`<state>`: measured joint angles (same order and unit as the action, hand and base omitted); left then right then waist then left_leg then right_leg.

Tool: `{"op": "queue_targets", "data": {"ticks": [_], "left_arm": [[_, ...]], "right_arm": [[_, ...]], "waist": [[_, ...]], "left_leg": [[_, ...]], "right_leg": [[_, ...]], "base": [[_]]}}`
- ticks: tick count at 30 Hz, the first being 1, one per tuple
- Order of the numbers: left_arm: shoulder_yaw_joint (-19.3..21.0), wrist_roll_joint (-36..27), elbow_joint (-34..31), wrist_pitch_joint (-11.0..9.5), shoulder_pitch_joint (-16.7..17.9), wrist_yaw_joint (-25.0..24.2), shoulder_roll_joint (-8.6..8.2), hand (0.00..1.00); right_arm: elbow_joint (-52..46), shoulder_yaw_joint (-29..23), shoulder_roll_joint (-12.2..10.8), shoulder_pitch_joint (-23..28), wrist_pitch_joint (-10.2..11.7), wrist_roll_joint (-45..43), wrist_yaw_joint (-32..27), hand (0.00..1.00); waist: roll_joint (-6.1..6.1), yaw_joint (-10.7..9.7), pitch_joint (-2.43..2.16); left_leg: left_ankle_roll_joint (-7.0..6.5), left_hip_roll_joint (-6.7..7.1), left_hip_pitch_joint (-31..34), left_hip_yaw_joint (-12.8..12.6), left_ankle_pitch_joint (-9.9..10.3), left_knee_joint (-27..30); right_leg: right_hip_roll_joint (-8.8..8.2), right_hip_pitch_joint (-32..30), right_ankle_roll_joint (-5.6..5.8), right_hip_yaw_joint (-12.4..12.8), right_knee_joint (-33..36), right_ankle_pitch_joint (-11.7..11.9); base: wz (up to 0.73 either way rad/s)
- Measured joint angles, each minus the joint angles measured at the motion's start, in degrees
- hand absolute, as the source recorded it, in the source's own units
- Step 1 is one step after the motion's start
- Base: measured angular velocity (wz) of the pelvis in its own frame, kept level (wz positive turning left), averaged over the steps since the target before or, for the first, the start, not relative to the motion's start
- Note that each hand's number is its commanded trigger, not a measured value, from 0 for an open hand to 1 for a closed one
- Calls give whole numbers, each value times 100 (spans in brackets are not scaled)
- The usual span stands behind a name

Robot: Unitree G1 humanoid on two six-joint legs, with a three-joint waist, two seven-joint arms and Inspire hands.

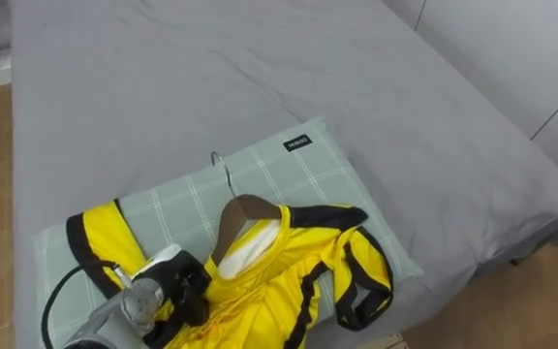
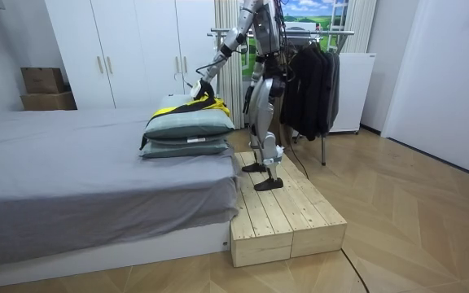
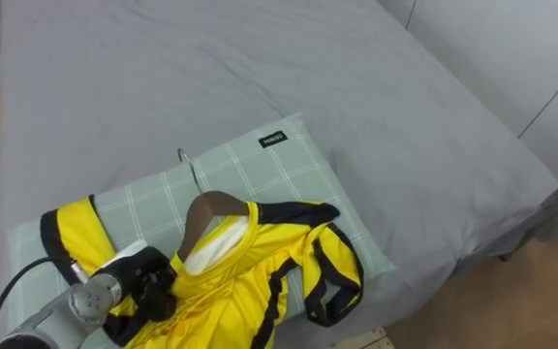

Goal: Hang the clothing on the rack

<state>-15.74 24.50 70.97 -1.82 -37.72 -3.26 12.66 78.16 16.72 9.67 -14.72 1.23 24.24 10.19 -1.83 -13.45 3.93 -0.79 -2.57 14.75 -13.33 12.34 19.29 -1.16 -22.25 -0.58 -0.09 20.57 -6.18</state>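
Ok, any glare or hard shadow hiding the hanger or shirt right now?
Left eye view: soft even light, no glare on the hanger or yellow shirt; the left hand covers the shirt's lower-left part. Room view: shirt on the pillows evenly lit, no strong shadow.

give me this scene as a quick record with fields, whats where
garment: yellow and black jersey, on a hanger, lying on the pillow
hanger: wooden hanger, metal hook pointing toward the bed's middle
support: green checked pillow, top of a stack on the grey bed
left hand: left hand on the jersey's edge
robot: stands on a wooden platform beside the bed
behind robot: clothes rack with dark clothes
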Motion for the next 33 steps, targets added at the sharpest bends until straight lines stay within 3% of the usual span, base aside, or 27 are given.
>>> {"op": "queue_targets", "data": {"ticks": [5, 8, 9, 14, 15, 19, 25, 30, 33], "left_arm": [[334, 53, -299, -125, 4, 293, 4, 100], [439, 134, -740, -127, 113, 368, 62, 100], [439, 134, -923, -127, 172, 439, 82, 100], [435, 339, -1632, -115, 521, 520, 188, 100], [434, 444, -1966, -110, 713, 520, 221, 100], [439, 682, -2827, -80, 1096, 506, 318, 100], [462, 885, -4355, 44, 1401, 523, 947, 100], [699, 890, -5461, 91, 1782, 674, 1024, 100], [812, 883, -5732, 102, 1965, 680, 1024, 100]], "right_arm": [[7, -100, 11, 84, 14, -172, 1, 0], [36, -248, 43, 215, 13, -190, 2, 0], [34, -266, 80, 269, 13, -188, 8, 0], [34, -416, 196, 510, 8, -153, 45, 0], [28, -480, 234, 614, 7, -135, 45, 0], [43, -883, 327, 907, 9, -102, 64, 0], [119, -1169, 414, 1140, -6, -100, 60, 0], [161, -1180, 418, 1235, -48, -77, 49, 0], [189, -1185, 401, 1247, -99, -82, 48, 0]], "waist": [[-16, 119, -21], [-36, 206, -63], [-52, 253, -115], [-126, 289, -215], [-164, 300, -276], [-255, 444, -363], [-254, 631, -363], [-235, 749, -351], [-205, 759, -331]], "left_leg": [[-1, 2, -52, 27, -1, -44], [0, -4, -145, 100, -1, -66], [0, -3, -170, 100, -1, -78], [2, 0, -517, 278, -2, -220], [2, 0, -629, 312, -2, -294], [2, 17, -870, 376, -2, -427], [20, 22, -1169, 460, -23, -590], [22, 23, -1468, 489, -21, -715], [25, 29, -1637, 553, -23, -804]], "right_leg": [[5, 68, 1, -15, -44, 2], [22, 208, 3, -51, -114, 1], [22, 231, 3, -52, -127, 1], [25, 736, 13, -217, -412, 1], [29, 875, 23, -255, -509, 11], [20, 1157, 40, -338, -668, 21], [18, 1476, 42, -447, -797, 3], [31, 1791, 51, -477, -926, -49], [35, 1981, 59, -522, -1013, -72]], "base": [[2], [7], [0], [17], [19], [9], [8], [5], [7]]}}
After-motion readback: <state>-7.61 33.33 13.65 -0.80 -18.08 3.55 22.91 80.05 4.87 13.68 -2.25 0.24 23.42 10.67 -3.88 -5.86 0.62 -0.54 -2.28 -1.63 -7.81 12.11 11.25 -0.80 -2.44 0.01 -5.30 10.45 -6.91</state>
